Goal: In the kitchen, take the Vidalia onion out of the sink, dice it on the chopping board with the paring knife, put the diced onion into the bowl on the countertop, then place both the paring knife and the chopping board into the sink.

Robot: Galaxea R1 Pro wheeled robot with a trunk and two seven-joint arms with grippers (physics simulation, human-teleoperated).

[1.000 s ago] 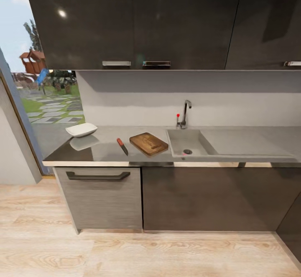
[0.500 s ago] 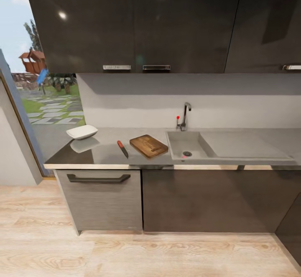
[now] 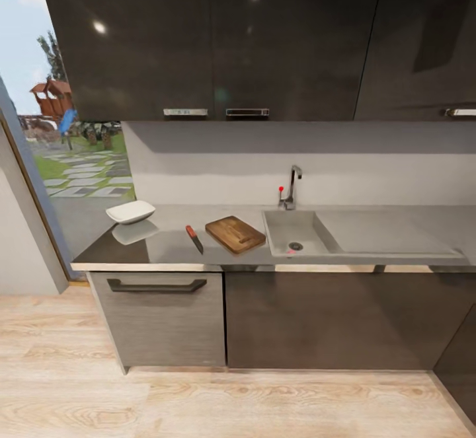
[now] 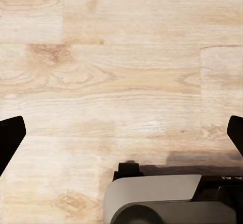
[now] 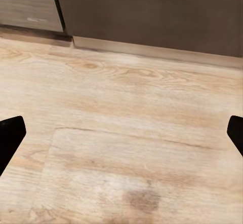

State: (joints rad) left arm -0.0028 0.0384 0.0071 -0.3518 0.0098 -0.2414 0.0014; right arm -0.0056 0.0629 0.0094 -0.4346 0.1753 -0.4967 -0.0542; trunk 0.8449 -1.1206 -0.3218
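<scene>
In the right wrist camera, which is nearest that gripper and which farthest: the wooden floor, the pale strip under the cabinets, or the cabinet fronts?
From the right gripper:
1. Wooden floor, directly ahead of it.
2. Pale strip, at the floor's far edge.
3. Cabinet fronts, just above the strip; these last two are too close to call.

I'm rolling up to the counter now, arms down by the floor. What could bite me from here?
Risks, judged from this moment:

1. The paring knife lies close to the countertop front edge; an arm rising there could knock it off.
2. Both the left gripper and right gripper face the floor, open, so they must clear that edge.
3. Inside the sink the onion cannot be made out; plan that reach late.
</scene>
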